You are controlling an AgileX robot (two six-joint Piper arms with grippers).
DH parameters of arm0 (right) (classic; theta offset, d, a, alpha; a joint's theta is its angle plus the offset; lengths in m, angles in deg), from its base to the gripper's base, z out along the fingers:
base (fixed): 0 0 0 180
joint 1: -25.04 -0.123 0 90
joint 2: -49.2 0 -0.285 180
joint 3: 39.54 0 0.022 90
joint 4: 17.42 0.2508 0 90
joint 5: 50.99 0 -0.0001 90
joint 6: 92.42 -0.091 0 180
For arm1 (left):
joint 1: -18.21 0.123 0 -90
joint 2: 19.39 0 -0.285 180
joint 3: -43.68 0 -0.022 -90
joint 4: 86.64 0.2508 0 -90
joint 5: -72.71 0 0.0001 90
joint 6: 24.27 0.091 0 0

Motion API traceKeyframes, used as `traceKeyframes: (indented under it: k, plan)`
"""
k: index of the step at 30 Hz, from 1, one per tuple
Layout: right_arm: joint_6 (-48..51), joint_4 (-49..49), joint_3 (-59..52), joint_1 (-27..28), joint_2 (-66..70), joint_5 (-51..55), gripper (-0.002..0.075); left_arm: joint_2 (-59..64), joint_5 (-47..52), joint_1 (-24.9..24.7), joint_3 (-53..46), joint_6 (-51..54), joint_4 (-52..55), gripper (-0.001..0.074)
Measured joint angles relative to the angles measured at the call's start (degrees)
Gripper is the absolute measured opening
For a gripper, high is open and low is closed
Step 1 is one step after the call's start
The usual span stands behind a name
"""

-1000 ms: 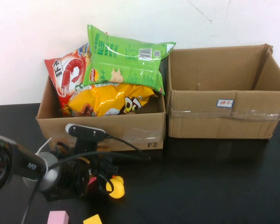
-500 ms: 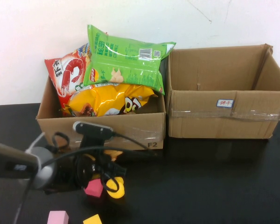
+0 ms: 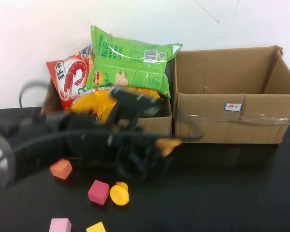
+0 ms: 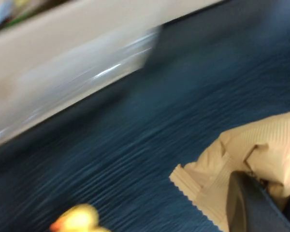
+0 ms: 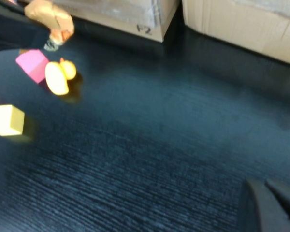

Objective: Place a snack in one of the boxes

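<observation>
My left gripper (image 3: 163,146) is shut on a small tan snack packet (image 3: 168,143) and holds it above the table, in front of the seam between the two cardboard boxes. The arm is blurred by motion. In the left wrist view the crimped packet (image 4: 241,154) sits against a dark finger (image 4: 246,205). The left box (image 3: 157,126) is full of chip bags (image 3: 130,63). The right box (image 3: 232,121) looks empty. My right gripper (image 5: 270,203) is shut and empty, high over the table at the right side.
An orange cube (image 3: 61,169), a magenta cube (image 3: 98,192), a yellow duck (image 3: 119,194), a pink block (image 3: 60,225) and a yellow block (image 3: 96,227) lie on the black table (image 3: 222,193) at the front left.
My left arm has risen from the toys at the front left and swung right with the tan packet. The orange and magenta cubes are now uncovered. The right arm has not moved.
</observation>
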Motion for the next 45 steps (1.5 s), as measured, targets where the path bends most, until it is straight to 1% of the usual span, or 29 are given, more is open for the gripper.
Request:
traceKeyframes:
  k: [3,5,8,12,14,15,16,17,19,21,23,24,25,26,27,28,29,31,33,35,36,37,39,42,45]
  plan:
    - [-0.1,0.0,0.0,0.0,0.0,-0.7,0.0006,0.1,6.5,-1.2,8.7,0.7,0.0,0.0028]
    - [-0.2,0.0,0.0,0.0,0.0,-1.0,0.0005,1.1,8.2,-1.5,15.3,0.7,0.0,0.0027]
    - [-0.2,0.0,0.0,0.0,0.0,-1.0,0.0004,4.2,7.2,-1.5,24.5,0.8,0.0,0.0027]
    - [-0.3,0.0,0.0,0.0,0.0,-1.1,0.0003,11.5,5.7,-1.5,36.8,1.8,0.0,0.0028]
    - [-0.3,0.0,0.0,0.0,0.0,-1.1,0.0003,15.7,6.7,-1.5,43.6,2.0,0.0,0.0041]
    - [-0.3,0.0,0.0,0.0,0.0,-1.2,0.0003,18.2,7.5,-1.5,47.1,2.0,0.0,0.0062]
    - [-0.3,0.0,0.0,0.0,0.0,-1.2,0.0003,20.2,8.5,-1.5,49.8,2.0,0.0,0.0099]
    - [-0.2,0.0,0.0,0.0,0.0,-1.2,0.0003,22.6,9.6,-1.5,53.1,2.0,0.1,0.0157]
    - [-0.4,0.0,0.0,0.0,0.0,-1.2,0.0003,27.3,12.2,-1.4,58.7,1.9,1.0,0.0306]
    - [-1.8,0.0,0.0,0.0,0.0,-1.4,0.0003,31.6,14.7,-1.1,64.3,0.7,3.1,0.0501]
    - [-3.0,0.0,0.0,0.0,0.0,-1.6,0.0003,35.1,17.6,-0.7,69.0,-0.9,5.8,0.0606]
    - [-3.4,0.0,0.0,0.0,0.0,-1.7,0.0003,36.7,19.8,-0.4,71.4,-1.5,7.5,0.0636]
    - [-3.7,0.0,0.0,0.0,0.0,-1.7,0.0003,37.8,21.8,-0.1,73.7,-2.3,9.2,0.0652]
    - [-3.9,0.0,0.0,0.0,0.0,-1.7,0.0003,38.9,24.4,0.2,75.7,-2.9,11.0,0.0649]
    - [-4.0,0.0,0.0,0.0,0.0,-1.8,0.0003,39.7,26.9,0.3,77.4,-3.9,12.8,0.0631]
    - [-4.0,0.0,0.0,0.0,0.0,-1.8,0.0003,40.0,29.3,0.6,78.6,-5.0,14.3,0.0605]
    - [-4.0,0.0,0.0,0.0,0.0,-1.8,0.0003,40.0,31.7,0.6,80.0,-6.6,16.4,0.0557]
    - [-4.0,-0.2,0.0,0.0,0.0,-2.0,0.0003,39.7,35.8,0.6,82.9,-9.6,20.1,0.0430]
    - [-4.0,-1.4,0.0,0.0,0.0,-2.0,0.0003,38.8,40.4,0.6,85.9,-11.6,23.8,0.0237]
    - [-4.0,-2.9,0.0,0.0,-0.1,-2.0,0.0003,37.6,44.0,0.6,88.2,-12.1,27.6,0.0112]
    - [-4.0,-4.2,0.0,0.0,-0.2,-2.0,0.0003,36.6,45.5,0.6,88.9,-12.4,29.4,0.0074]
    - [-4.0,-5.7,0.0,0.0,-0.5,-2.0,0.0003,35.5,46.8,0.6,89.1,-12.8,30.8,0.0048]
    - [-4.0,-9.1,0.0,0.0,-1.1,-2.0,0.0003,33.2,48.8,0.6,89.2,-13.1,32.9,0.0020]
    - [-4.0,-13.4,0.0,0.0,-2.1,-2.0,0.0002,28.6,51.7,0.6,89.4,-13.2,35.5,0.0007]
    - [-4.0,-15.3,0.0,0.0,-3.1,-2.0,0.0002,23.3,53.5,0.6,88.7,-12.2,36.8,0.0003]
